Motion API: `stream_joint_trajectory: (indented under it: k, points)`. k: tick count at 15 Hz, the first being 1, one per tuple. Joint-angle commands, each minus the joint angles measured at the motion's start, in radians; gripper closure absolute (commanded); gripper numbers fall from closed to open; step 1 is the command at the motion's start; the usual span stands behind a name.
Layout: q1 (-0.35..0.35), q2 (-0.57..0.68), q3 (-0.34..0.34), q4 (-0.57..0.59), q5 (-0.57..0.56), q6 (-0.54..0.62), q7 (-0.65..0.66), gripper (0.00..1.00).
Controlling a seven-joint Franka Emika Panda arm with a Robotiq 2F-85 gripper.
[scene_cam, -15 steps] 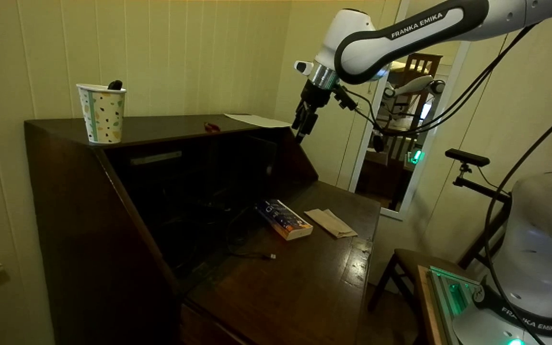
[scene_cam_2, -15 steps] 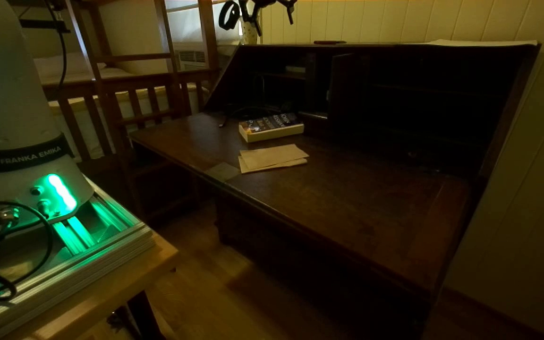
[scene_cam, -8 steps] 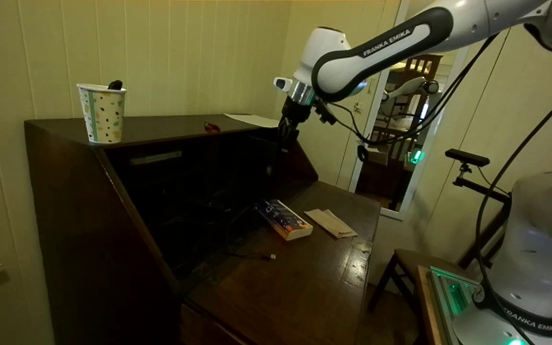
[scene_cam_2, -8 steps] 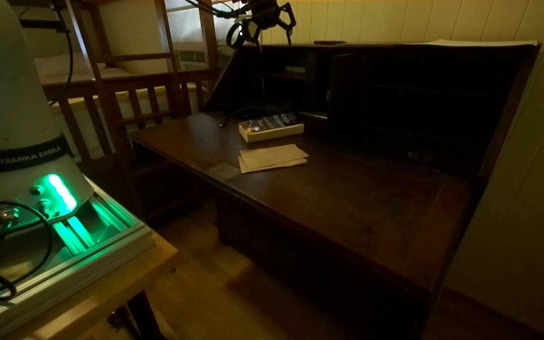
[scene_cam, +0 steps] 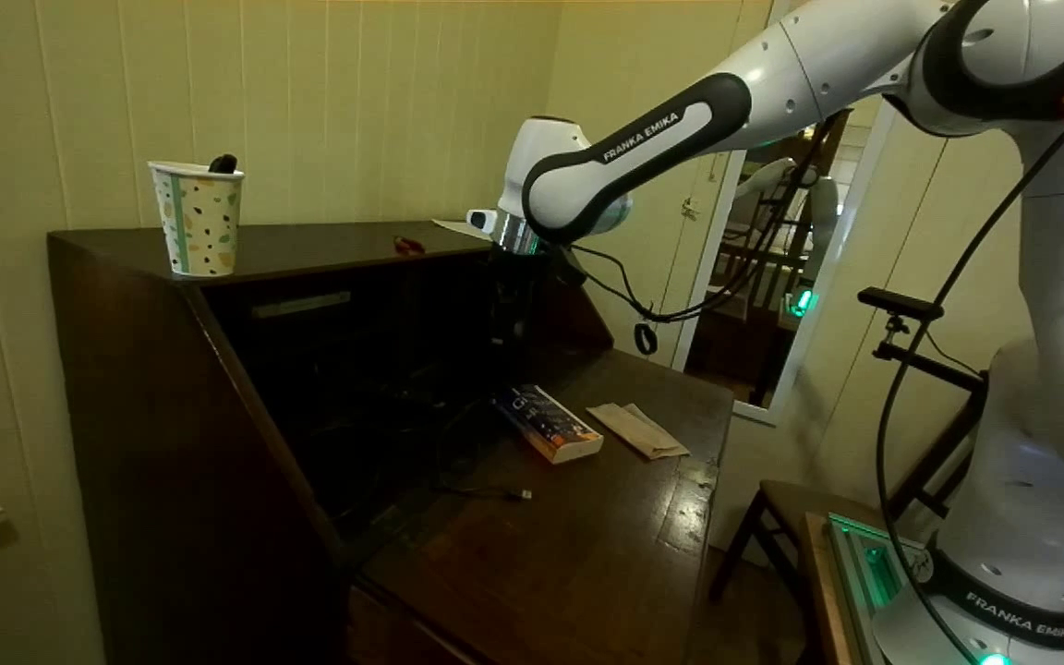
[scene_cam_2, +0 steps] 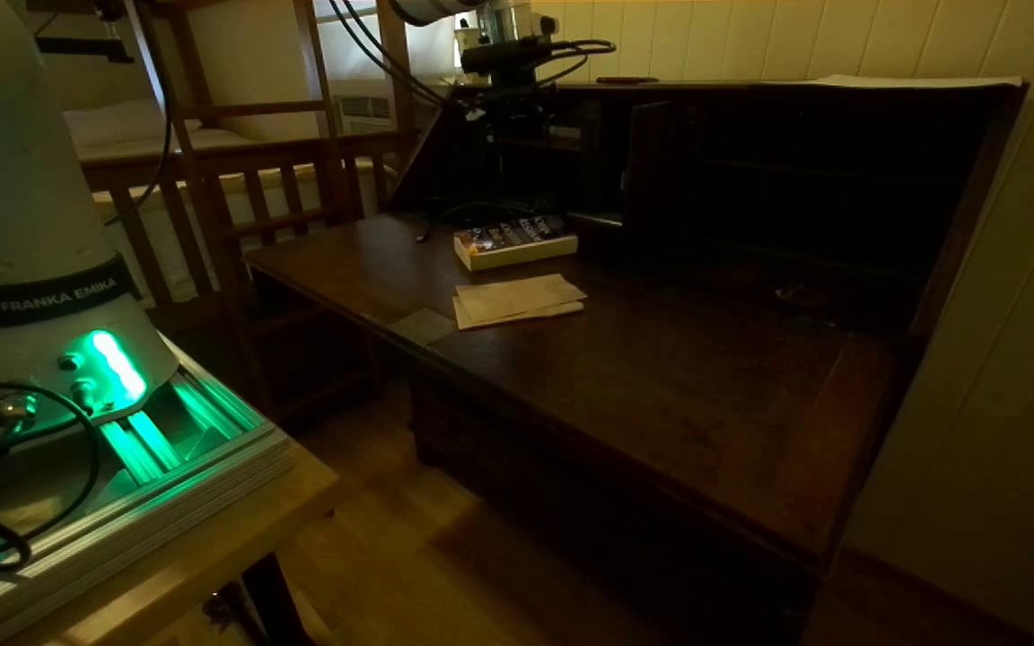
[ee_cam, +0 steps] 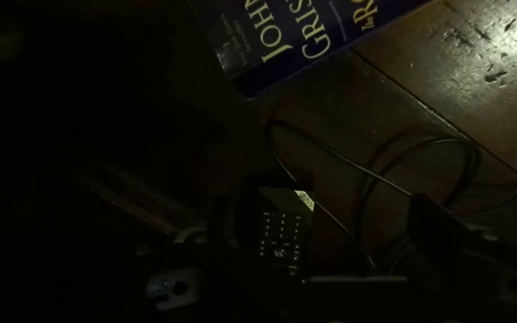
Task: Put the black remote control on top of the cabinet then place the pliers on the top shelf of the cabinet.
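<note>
- the arm (scene_cam: pixel 643 140) has swung down and inward over the last second, bringing the pincer (ee_cam: pixel 319 204) to the dark hollow of the cabinet (scene_cam: pixel 135 397); how far inside it reaches is hard to tell in both exterior views.
- for the task, this reads as the approach to the first pick, with neither placing done yet.
- the pincer's jaws are spread wide and grip nothing.
- the remote (ee_cam: pixel 281 233) lies beneath the pincer, showing between its two fingers in the wrist view, slightly to one side; it looks untouched, though the gloom hides the drop left.
- the pincer would likely need a small sideways shift to centre on it before squeezing.
- a cable (ee_cam: pixel 377 176) also loops beneath the pincer, by the remote's edge; whether over or under cannot be told, so it might snag.
- the book (ee_cam: pixel 285 33) lies ahead of the pincer, past the remote and apart from it.
- the pliers (scene_cam: pixel 409 246) rest higher than the pincer, on the cabinet's top, awaiting, it seems, the second step.
</note>
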Motion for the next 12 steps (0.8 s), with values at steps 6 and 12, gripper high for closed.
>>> stream_joint_trajectory:
  k: [6, 12]
  points:
    - [-0.029, 0.071, 0.030, 0.041, 0.002, 0.069, 0.114, 0.00]
    - [-0.069, 0.149, 0.070, 0.024, 0.007, 0.272, 0.103, 0.00]
